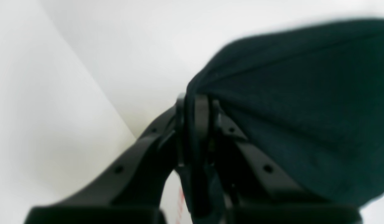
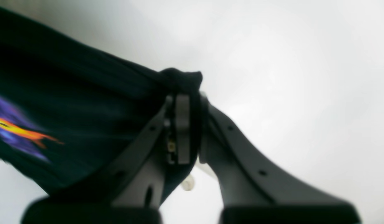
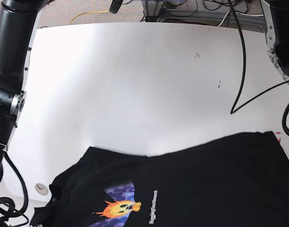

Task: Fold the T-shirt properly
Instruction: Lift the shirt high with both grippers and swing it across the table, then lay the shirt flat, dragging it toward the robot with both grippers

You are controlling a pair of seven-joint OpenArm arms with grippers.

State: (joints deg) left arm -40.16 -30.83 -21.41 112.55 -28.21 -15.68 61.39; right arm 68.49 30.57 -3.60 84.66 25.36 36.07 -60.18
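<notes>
The black T-shirt is held up in the air between my grippers, over the near part of the white table, with its front print of a yellow-orange face on blue-purple wings facing me. In the left wrist view my left gripper is shut on a bunched edge of the black cloth, which is lifted off the table. In the right wrist view my right gripper is shut on another bunched edge of the shirt, with the print showing at the left. Neither gripper's fingertips show in the base view.
The right-wrist arm stands along the table's left edge and the left-wrist arm at the right edge. A black cable hangs over the right part of the table. A small round white piece sits near the shirt's left sleeve.
</notes>
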